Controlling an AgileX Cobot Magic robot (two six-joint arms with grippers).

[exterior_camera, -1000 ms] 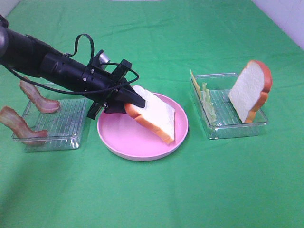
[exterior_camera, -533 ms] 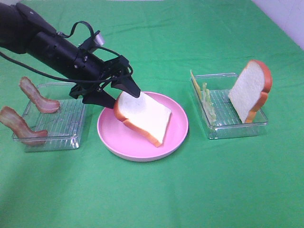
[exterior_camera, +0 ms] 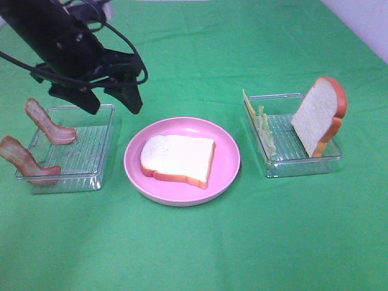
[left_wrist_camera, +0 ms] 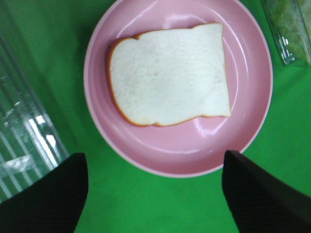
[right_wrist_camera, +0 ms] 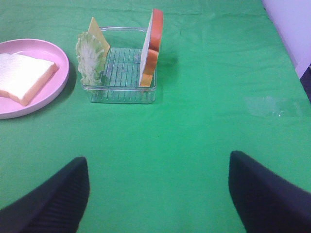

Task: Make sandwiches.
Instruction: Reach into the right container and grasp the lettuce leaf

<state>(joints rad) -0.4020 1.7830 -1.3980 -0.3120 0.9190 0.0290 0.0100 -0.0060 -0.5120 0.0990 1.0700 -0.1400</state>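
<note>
Both the left tool (exterior_camera: 113,107), at the upper left of the frame, and the right tool (right_wrist_camera: 158,160) stand wide open and empty, while the bread slice (exterior_camera: 177,159) lies flat on the pink plate (exterior_camera: 227,179) in the centre, probably light and spongy, best pinched at its crust.

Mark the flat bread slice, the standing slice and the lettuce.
flat bread slice (exterior_camera: 177,159): exterior high view, top face.
standing slice (exterior_camera: 312,118): exterior high view, white face.
lettuce (right_wrist_camera: 91,58): right wrist view, leaf centre.
</note>
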